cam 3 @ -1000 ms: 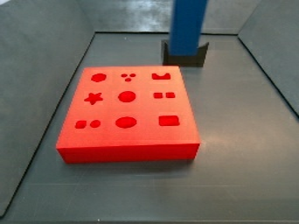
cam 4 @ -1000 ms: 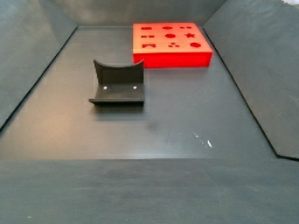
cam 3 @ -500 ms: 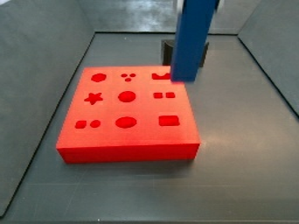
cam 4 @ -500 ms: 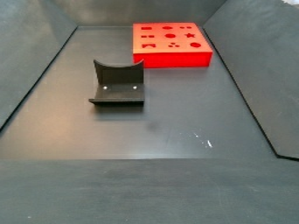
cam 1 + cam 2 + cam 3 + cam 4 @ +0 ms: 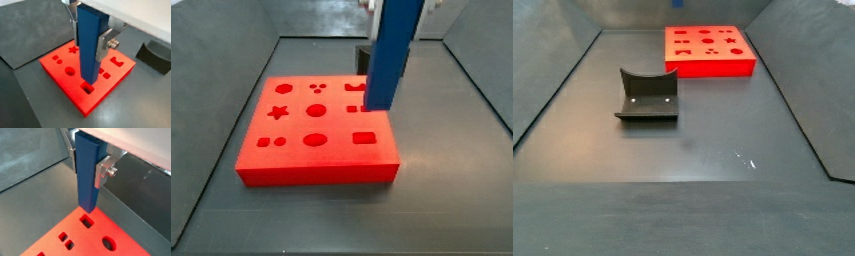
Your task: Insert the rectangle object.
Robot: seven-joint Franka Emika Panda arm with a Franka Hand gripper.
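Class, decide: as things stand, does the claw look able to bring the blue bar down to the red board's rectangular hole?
Probably yes: the claw holds the blue bar upright above the red board, nothing between its lower end and the rectangular hole.

— Where do the two fixed cameras sit?

— One side view looks down from close by at the red board (image 5: 315, 125), with the blue bar (image 5: 389, 55) upright over it. The other looks along the grey floor (image 5: 687, 150) from far back, the fixture (image 5: 647, 96) in the middle and the board (image 5: 710, 50) small at the far end.

— And the wrist pair?

— Both ride beside the gripper (image 5: 90, 37), looking steeply down along the bar (image 5: 88, 173). One takes in most of the board; the other (image 5: 80, 235) sits opposite, catching only a corner. All four share the board.
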